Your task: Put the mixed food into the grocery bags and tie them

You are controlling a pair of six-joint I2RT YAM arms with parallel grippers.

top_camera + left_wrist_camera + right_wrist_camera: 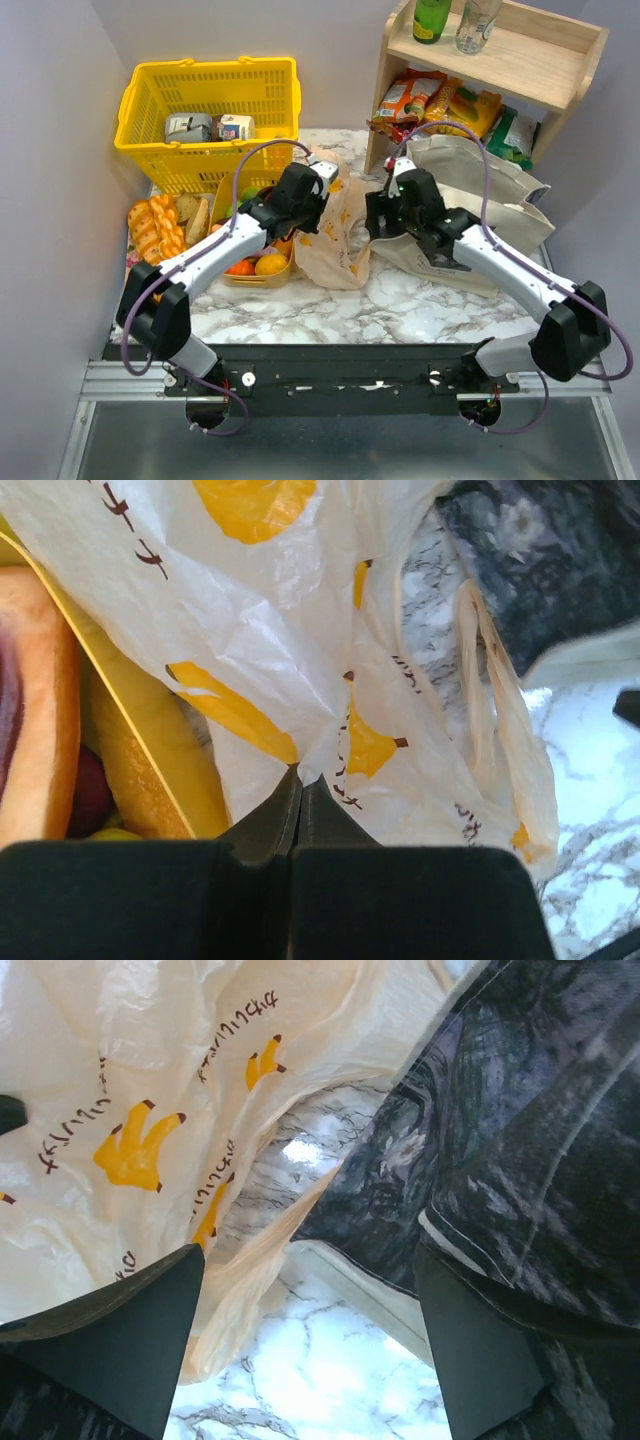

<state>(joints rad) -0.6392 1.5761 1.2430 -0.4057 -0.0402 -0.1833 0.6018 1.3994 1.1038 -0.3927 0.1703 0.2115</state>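
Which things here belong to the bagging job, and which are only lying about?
For the job:
plastic bag, pinched by the left gripper
canvas tote
orange and yellow fruit in the yellow tray
right gripper, open

Lying about:
yellow basket
bread loaves
snack packets
bottles on the wooden shelf

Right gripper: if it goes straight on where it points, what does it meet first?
Probably the table, in the gap between bag and tote; depth is unclear. The right gripper, open, could brush both on the way.
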